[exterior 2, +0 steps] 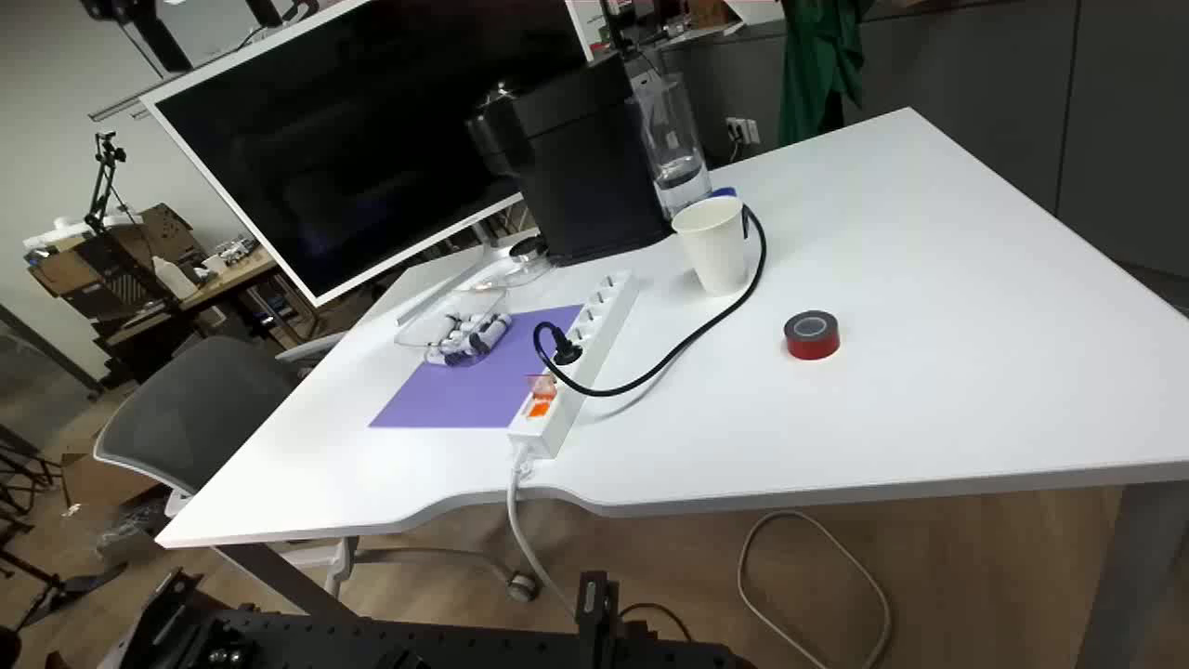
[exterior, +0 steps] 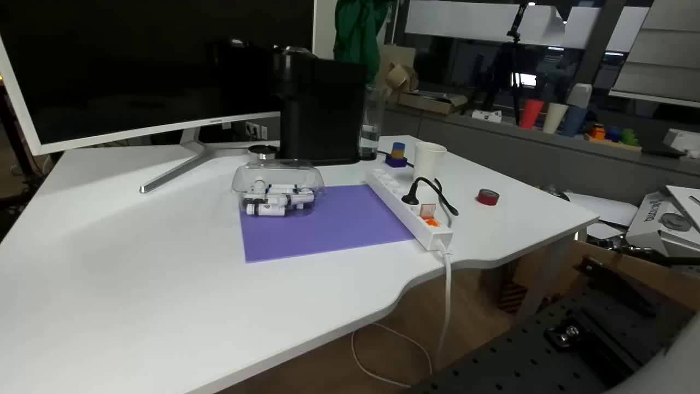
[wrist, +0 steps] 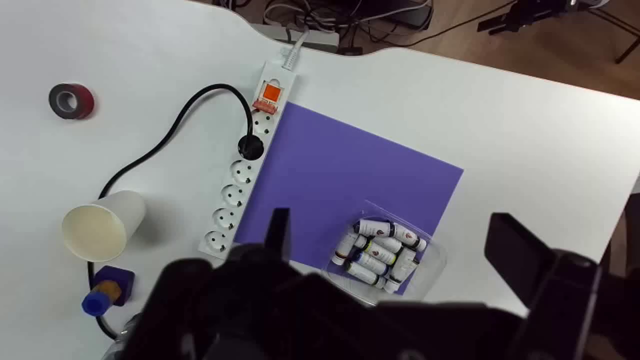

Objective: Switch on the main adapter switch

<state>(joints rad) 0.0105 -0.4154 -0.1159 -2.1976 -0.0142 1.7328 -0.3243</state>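
Note:
The main adapter, a long white power strip, lies on the white table in both exterior views [exterior: 395, 203] [exterior 2: 587, 355] and in the wrist view [wrist: 242, 171]. One black plug [wrist: 251, 147] with a black cord sits in a socket. The main adapter switch, a small orange rocker, is at the cord end of the strip [exterior: 432, 222] [exterior 2: 539, 409] [wrist: 271, 92]. A reddish clear cover [wrist: 265, 106] stands flipped up beside it. My gripper [wrist: 392, 217] is open and empty, with the strip at upper left in the wrist view. Only the second exterior view shows the gripper, at its top-left edge.
A purple sheet [wrist: 340, 165] lies beside the strip, bearing a clear box [wrist: 435, 270] of white tubes. A white cup [exterior 2: 713, 251], a dark-red tape roll [exterior 2: 812, 336] and a loose black cord [exterior 2: 687, 346] are on the strip's other side. A black machine [exterior: 322, 109] and monitor [exterior: 136, 71] stand behind.

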